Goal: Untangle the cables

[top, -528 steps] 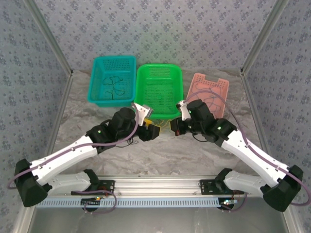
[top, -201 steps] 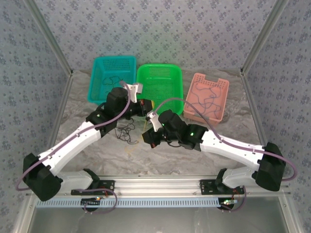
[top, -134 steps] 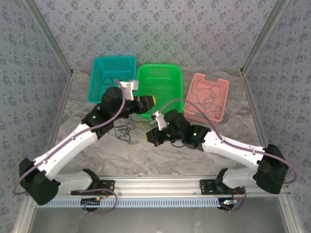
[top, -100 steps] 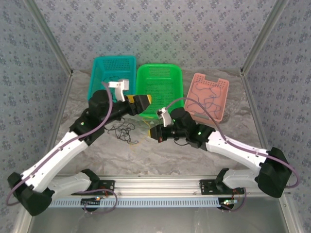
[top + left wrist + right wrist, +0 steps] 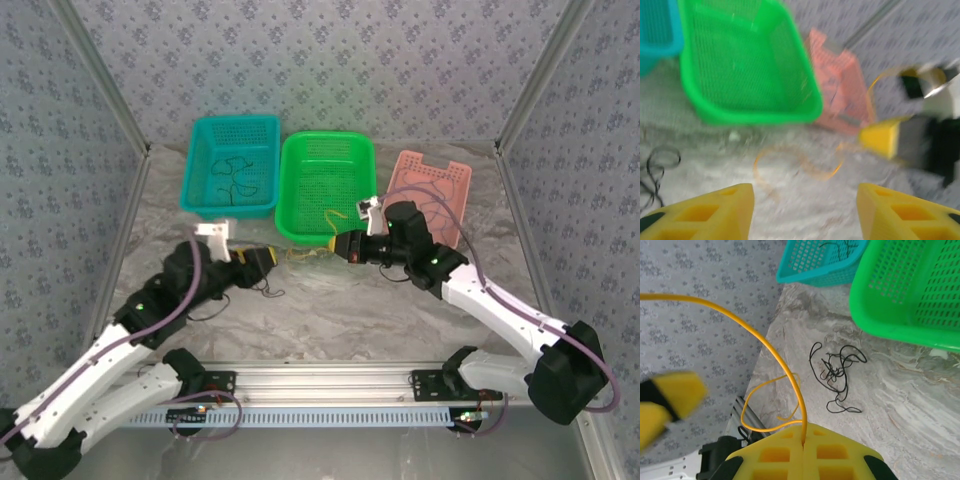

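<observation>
Well, right claw pinches the yellow strand, left claw wide and empty

Over on the right side, the right gripper (image 5: 337,243) sits just off the near rim of the green basket (image 5: 325,185), well above the table (image 5: 330,310). Its wrist camera tells the story: the right gripper (image 5: 803,436) has its two yellow fingers pressed flat together, and the yellow-orange cable (image 5: 803,415) comes straight up out of the seam between them. From there the strand sweeps away in one long arc, and a slack loop of it hangs below.

Across from it, the left gripper (image 5: 265,257) faces the right one, the two well apart above the marbled surface. From the left wrist, the left gripper (image 5: 804,192) is spread wide with nothing between the fingers. Ahead of them a loose loop of the yellow-orange cable (image 5: 795,167) hangs from the right gripper, though this view is blurred.

Where's the rest? A tangle of black cables (image 5: 837,371) lies on the table, out in front of the green basket's corner and apart from the yellow strand. A few dark cables (image 5: 232,178) lie inside the teal basket (image 5: 200,200), which stands to the left of the green one. More cables (image 5: 425,195) are heaped in the pink basket (image 5: 455,230) to the right. A short bit of yellow also shows in the air above the green basket.
</observation>
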You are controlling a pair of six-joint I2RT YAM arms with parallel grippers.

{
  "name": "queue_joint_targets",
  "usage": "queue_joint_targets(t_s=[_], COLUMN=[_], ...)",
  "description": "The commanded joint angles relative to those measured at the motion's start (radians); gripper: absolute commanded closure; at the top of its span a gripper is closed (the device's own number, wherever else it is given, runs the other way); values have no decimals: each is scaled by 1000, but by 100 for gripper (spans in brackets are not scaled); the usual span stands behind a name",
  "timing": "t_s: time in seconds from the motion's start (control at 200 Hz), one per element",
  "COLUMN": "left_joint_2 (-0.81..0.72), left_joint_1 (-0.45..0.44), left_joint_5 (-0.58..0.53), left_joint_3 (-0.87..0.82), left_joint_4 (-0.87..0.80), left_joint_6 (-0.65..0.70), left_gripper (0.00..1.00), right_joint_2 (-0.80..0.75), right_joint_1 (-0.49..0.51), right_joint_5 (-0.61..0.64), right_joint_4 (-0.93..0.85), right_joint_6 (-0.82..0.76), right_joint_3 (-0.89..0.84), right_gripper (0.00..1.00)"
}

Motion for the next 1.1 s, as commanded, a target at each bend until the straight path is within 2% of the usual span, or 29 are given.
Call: queue_joint_targets(t_s=[0.0,0.13,0.405,0.625,0.685,0.735,0.77,0.924,1.094], left_joint_2=[33,107,223,295,306,308,308,305,333], left_joint_1=[-23,-22,-23,-24,-25,-26,-27,-78,-158], left_joint_5=[14,39,66,89,78,65,60,50,30], left_joint_3=[-65,-86,-106,-111,-116,-121,-127,-155,-156], left_joint_4=[77,181,337,388,393,392,392,390,377], left_joint_6=[-48,-87,-133,-128,-120,-113,-110,-93,-54], left_gripper=[36,26,23,52,68,89,100,100,100], right_joint_2=[-19,-24,-43,-58,-63,-66,-67,-28,116], right_joint_1=[-19,-26,-26,-26,-27,-31,-36,-96,-160], right_joint_5=[-40,-35,-38,-40,-37,-31,-27,-14,29], right_joint_4=[-48,-59,-29,-7,-10,-15,-20,-18,-24], right_joint_6=[18,23,48,66,67,67,68,74,54], right_joint_3=[48,53,21,0,-2,2,2,47,177], right_gripper=[100,100,100,100,100,100,100,100,100])
